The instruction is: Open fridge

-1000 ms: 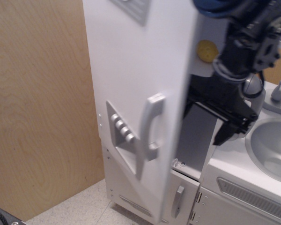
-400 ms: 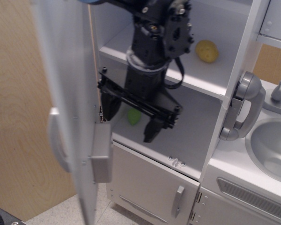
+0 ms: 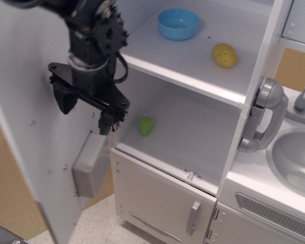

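Fridge: tall, white, matte painted panels with squared edges. Its large door stands swung wide, inner face showing, flat and smooth with a few small screw heads. A grey boxy plastic housing with rounded corners juts from that inner face, just below the gripper.

Gripper: black, angular, hard plastic and metal, hanging from a bulky black wrist with a looped cable. Its two fingers point down, spread apart, nothing between them. It hangs in front of the door's inner face; contact with the door cannot be judged.

Right of the gripper, the fridge interior lies exposed: two flat white shelves. On the lower shelf, near the gripper's right finger, a small green rounded object, smooth. Up and right of the gripper, on the upper shelf, a glossy blue round bowl and, farther right, a yellow lumpy, dimpled oval object.

Below and right of the gripper: smaller lower door, shut, with a short silver handle.

Far right: a silver curved phone-shaped handset mounted on the fridge's side edge, and beyond it a round grey sink basin set in a white counter.
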You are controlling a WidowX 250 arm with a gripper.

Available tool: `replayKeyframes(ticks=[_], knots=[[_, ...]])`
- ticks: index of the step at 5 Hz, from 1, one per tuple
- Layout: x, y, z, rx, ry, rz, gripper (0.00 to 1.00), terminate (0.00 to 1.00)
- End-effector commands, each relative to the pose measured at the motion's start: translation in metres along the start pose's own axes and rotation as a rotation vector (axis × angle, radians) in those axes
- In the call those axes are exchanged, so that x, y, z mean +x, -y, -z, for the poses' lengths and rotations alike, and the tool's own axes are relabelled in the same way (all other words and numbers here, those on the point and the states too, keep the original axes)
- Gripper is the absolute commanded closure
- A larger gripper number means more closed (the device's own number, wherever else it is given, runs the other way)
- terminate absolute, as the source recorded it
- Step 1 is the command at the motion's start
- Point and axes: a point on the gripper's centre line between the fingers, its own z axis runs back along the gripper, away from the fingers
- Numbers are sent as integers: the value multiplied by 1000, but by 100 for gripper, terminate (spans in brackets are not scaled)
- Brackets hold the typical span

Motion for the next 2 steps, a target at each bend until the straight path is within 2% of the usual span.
replayKeyframes(ticks=[1,2], knots=[[9,-60,4,-1,7,-33,0,0],[9,-60,4,-1,7,-33,0,100]])
